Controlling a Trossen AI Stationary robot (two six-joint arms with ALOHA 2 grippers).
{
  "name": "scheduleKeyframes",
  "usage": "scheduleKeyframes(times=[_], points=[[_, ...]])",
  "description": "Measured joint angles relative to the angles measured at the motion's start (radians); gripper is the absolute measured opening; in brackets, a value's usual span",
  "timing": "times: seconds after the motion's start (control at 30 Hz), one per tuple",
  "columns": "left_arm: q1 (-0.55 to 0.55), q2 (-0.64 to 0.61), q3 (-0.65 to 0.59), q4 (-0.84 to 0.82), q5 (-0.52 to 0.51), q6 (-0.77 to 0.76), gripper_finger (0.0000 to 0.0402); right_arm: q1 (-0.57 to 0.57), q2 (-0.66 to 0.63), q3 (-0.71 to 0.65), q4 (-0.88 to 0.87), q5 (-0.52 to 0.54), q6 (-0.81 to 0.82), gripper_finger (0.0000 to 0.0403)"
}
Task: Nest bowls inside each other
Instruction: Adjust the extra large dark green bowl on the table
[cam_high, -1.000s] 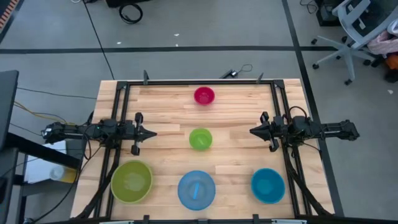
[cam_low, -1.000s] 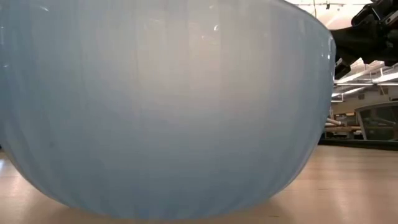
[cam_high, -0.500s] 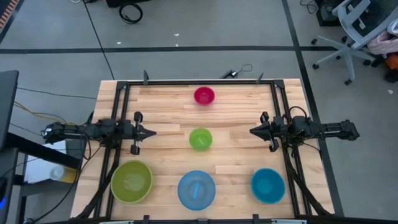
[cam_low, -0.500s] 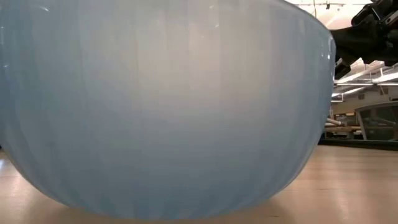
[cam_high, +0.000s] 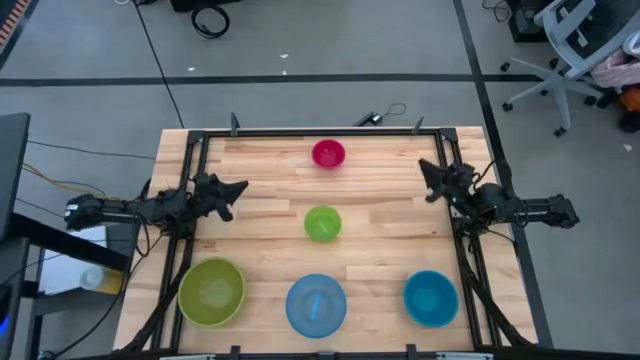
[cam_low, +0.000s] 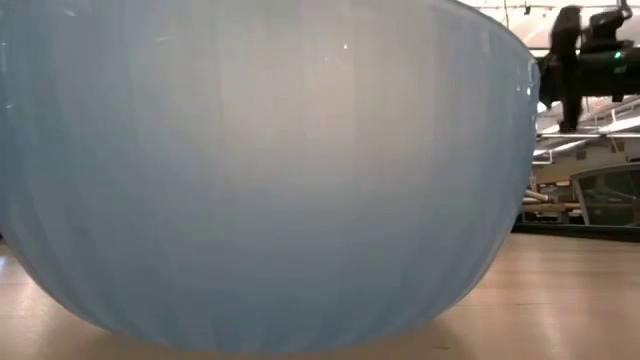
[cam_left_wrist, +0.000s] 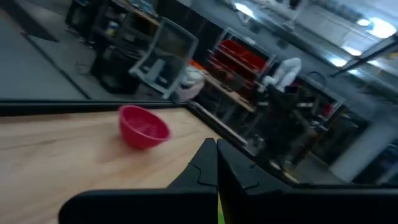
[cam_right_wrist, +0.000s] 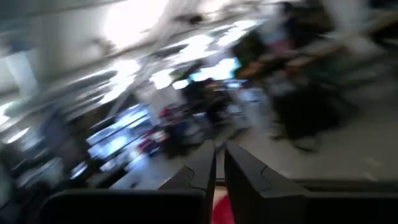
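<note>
Five bowls rest upright on the wooden table (cam_high: 380, 195), each apart from the others. The magenta bowl (cam_high: 328, 153) (cam_left_wrist: 144, 126) is at the far middle and the small green bowl (cam_high: 322, 223) at the centre. Along the near edge stand the yellow-green bowl (cam_high: 212, 291), the light blue bowl (cam_high: 316, 305) (cam_low: 260, 170) and the teal-blue bowl (cam_high: 431, 298). My left gripper (cam_high: 238, 187) (cam_left_wrist: 216, 163) hovers shut at the table's left side, slanting toward the magenta bowl. My right gripper (cam_high: 425, 168) (cam_right_wrist: 219, 163) hovers at the right side, its fingers nearly together and holding nothing.
A black frame (cam_high: 320, 133) runs along the table's far edge and down both sides. The light blue bowl fills nearly the whole low view; the right arm (cam_low: 590, 60) shows above it at the upper right. An office chair (cam_high: 575, 50) stands on the floor beyond the table.
Both grippers have swung from pointing straight across the table at each other to slanting toward the far edge, the left one rolling as it turned. Neither has taken hold of anything. No bowl has moved.
</note>
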Motion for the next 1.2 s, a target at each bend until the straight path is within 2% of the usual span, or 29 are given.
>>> scheduleKeyframes(times=[0.17,0.27,0.37,0.43,0.47,0.53,0.6,0.7,0.8,0.9,1.03,1.1,1.2], points=[[0.025,0.104,0.067,-0.003,-0.002,-0.009,0.0000,-0.042,0.017,0.000,0.006,0.043,0.177,0.0052],[0.026,0.160,0.134,-0.020,-0.003,0.025,0.0000,-0.056,0.017,0.000,0.082,0.045,0.184,0.0051],[0.027,0.208,0.214,-0.127,0.006,0.046,0.0000,-0.068,0.019,0.000,0.103,0.066,0.197,0.0049],[0.035,0.231,0.275,-0.251,0.048,0.006,0.0000,-0.078,0.032,0.000,0.096,0.083,0.338,0.0046],[0.041,0.243,0.307,-0.327,0.090,-0.020,0.0000,-0.083,0.045,0.000,0.077,0.056,0.407,0.0045],[0.051,0.268,0.371,-0.472,0.201,-0.073,0.0001,-0.090,0.090,0.000,0.056,-0.085,0.479,0.0042],[0.053,0.291,0.431,-0.607,0.293,-0.110,0.0009,-0.092,0.167,0.004,0.047,-0.196,0.566,0.0041],[0.053,0.316,0.509,-0.778,0.385,-0.123,0.0036,-0.082,0.325,0.048,0.017,-0.245,0.673,0.0041],[0.053,0.331,0.567,-0.896,0.484,-0.123,0.0079,-0.062,0.518,0.139,0.018,-0.287,0.700,0.0041],[0.040,0.344,0.585,-0.969,0.625,-0.106,0.0129,-0.027,0.725,0.273,0.011,-0.342,0.673,0.0041],[-0.013,0.375,0.584,-1.098,0.815,0.004,0.0187,0.020,0.975,0.454,-0.037,-0.349,0.539,0.0041],[-0.049,0.390,0.584,-1.144,0.849,0.045,0.0205,0.031,1.082,0.528,-0.039,-0.350,0.467,0.0041],[-0.100,0.412,0.584,-1.165,0.852,0.095,0.0219,0.034,1.213,0.616,-0.043,-0.363,0.518,0.0041]])
